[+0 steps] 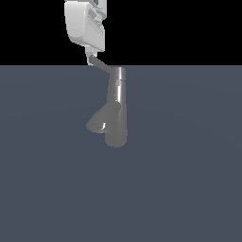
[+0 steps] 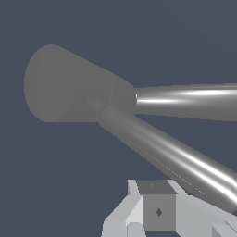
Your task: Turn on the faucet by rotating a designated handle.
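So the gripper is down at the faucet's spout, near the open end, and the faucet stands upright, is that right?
Not quite. The gripper is up at the handle, the thin rod at the top of the faucet, not at the spout. The exterior view shows this. The faucet does stand upright.

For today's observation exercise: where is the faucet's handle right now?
In the exterior view, the handle sticks out from the top of the faucet toward the view's left, rising to meet the pincer just above the thick spout.
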Available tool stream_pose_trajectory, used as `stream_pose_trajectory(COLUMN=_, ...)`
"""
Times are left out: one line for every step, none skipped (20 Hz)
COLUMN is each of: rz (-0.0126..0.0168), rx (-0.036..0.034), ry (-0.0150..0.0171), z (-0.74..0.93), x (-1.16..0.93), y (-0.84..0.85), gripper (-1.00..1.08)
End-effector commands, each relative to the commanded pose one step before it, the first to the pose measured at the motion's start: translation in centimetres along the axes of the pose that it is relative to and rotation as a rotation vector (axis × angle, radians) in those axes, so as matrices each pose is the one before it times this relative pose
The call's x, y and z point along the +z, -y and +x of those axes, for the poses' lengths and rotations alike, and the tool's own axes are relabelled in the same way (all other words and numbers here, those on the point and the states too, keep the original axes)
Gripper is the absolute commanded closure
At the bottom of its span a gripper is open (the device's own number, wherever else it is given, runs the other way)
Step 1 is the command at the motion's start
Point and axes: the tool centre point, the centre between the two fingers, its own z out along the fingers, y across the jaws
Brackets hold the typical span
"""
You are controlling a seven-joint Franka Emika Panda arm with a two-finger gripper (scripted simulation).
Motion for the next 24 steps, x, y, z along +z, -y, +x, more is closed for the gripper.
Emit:
stream_pose_trajectory(rz=-0.01134, rx=0.00338, ry=-0.00302, z=0.852, x=0.056, y=-0.902, gripper=1.08)
stream_pose_trajectory(rz=-0.00068, rx=-0.00070, ry=-0.00002, z=0.190, x=-0.090, y=-0.272, gripper=1.08)
stream_pose_trajectory(rz=-0.00068, rx=-0.00070, ry=-0.00002, z=0.191, x=-0.091, y=-0.273, gripper=1.08)
stream_pose_trajectory(rz=-0.00068, rx=-0.00070, ry=-0.00002, z=0.192, x=-0.092, y=-0.275, gripper=1.08)
stream_pose_trajectory(rz=-0.00068, rx=-0.00070, ry=-0.00002, z=0.193, x=-0.093, y=-0.276, gripper=1.08)
stream_pose_trajectory(rz=-0.00068, rx=-0.00070, ry=-0.00002, z=0.195, x=-0.094, y=-0.277, gripper=1.08)
stream_pose_trajectory(rz=-0.00048, rx=-0.00050, ry=-0.00002, z=0.207, x=-0.106, y=-0.282, gripper=1.08)
stream_pose_trajectory(rz=-0.00067, rx=-0.00071, ry=-0.00003, z=0.198, x=-0.097, y=-0.280, gripper=1.08)
stream_pose_trajectory(rz=-0.00067, rx=-0.00071, ry=-0.00004, z=0.200, x=-0.099, y=-0.281, gripper=1.08)
stream_pose_trajectory(rz=0.00000, rx=0.00000, ry=0.00000, z=0.000, x=0.000, y=0.000, gripper=1.08)
stream_pose_trajectory(rz=0.00603, rx=-0.00483, ry=0.00181, z=-0.544, x=-0.051, y=0.367, gripper=1.08)
stream_pose_trajectory(rz=0.00000, rx=0.00000, ry=0.00000, z=0.578, x=-0.044, y=-0.053, gripper=1.08)
stream_pose_trajectory(rz=-0.00097, rx=0.00066, ry=-0.00021, z=0.611, x=0.008, y=-0.012, gripper=1.08)
stream_pose_trajectory(rz=0.00000, rx=0.00000, ry=0.00000, z=0.590, x=-0.045, y=-0.053, gripper=1.08)
stream_pose_trajectory(rz=-0.00056, rx=0.00038, ry=-0.00013, z=0.611, x=-0.015, y=-0.030, gripper=1.08)
stream_pose_trajectory(rz=-0.00056, rx=0.00038, ry=-0.00013, z=0.617, x=-0.016, y=-0.030, gripper=1.08)
stream_pose_trajectory(rz=0.00000, rx=0.00000, ry=0.00000, z=0.608, x=-0.047, y=-0.053, gripper=1.08)
stream_pose_trajectory(rz=-0.00056, rx=0.00038, ry=-0.00014, z=0.629, x=-0.017, y=-0.031, gripper=1.08)
stream_pose_trajectory(rz=-0.00056, rx=0.00038, ry=-0.00015, z=0.634, x=-0.018, y=-0.031, gripper=1.08)
stream_pose_trajectory(rz=-0.00056, rx=0.00038, ry=-0.00015, z=0.640, x=-0.018, y=-0.031, gripper=1.08)
stream_pose_trajectory(rz=0.00000, rx=0.00000, ry=0.00000, z=0.631, x=-0.048, y=-0.053, gripper=1.08)
stream_pose_trajectory(rz=-0.00078, rx=0.00053, ry=-0.00024, z=0.656, x=-0.007, y=-0.022, gripper=1.08)
stream_pose_trajectory(rz=0.00000, rx=0.00000, ry=0.00000, z=0.642, x=-0.049, y=-0.052, gripper=1.08)
stream_pose_trajectory(rz=-0.00095, rx=0.00065, ry=-0.00032, z=0.670, x=0.001, y=-0.015, gripper=1.08)
